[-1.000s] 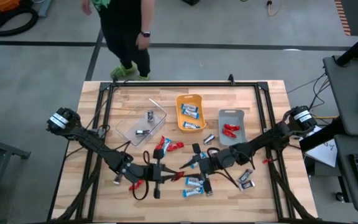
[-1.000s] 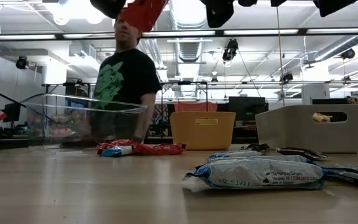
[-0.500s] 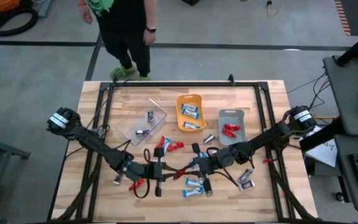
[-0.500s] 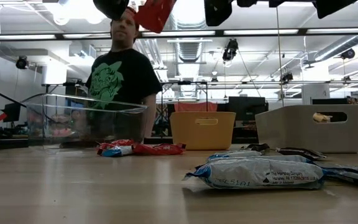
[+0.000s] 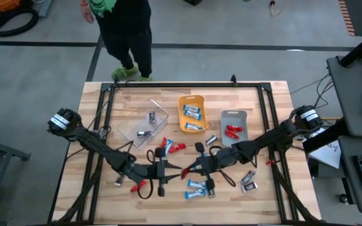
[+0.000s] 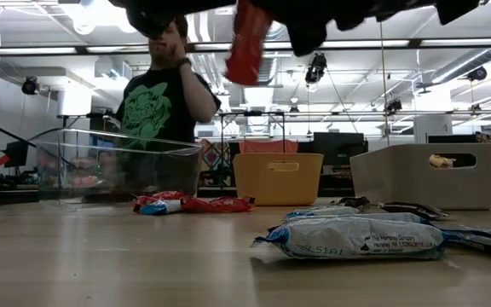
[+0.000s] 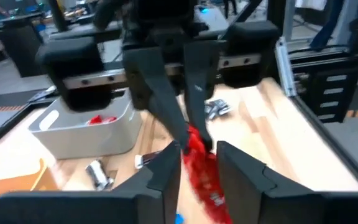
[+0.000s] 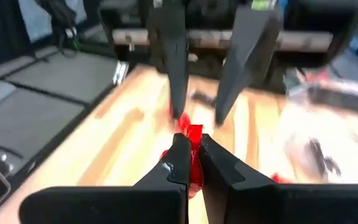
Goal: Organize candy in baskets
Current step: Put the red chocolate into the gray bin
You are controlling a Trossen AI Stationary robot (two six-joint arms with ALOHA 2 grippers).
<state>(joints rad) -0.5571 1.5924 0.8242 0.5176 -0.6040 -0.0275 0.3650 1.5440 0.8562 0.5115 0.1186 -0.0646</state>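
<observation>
Pinching a red candy bar mid-air above the surface, the right gripper has its fingers clamped tight on it. Left gripper sits opposite, fingers parted around the wrapper's other end.

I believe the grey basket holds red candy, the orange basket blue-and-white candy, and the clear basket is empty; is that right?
Not quite: the clear basket is not empty; the high view shows two silver-grey candies in it. The grey basket does hold red candy and the orange basket blue-and-white candy.
</observation>
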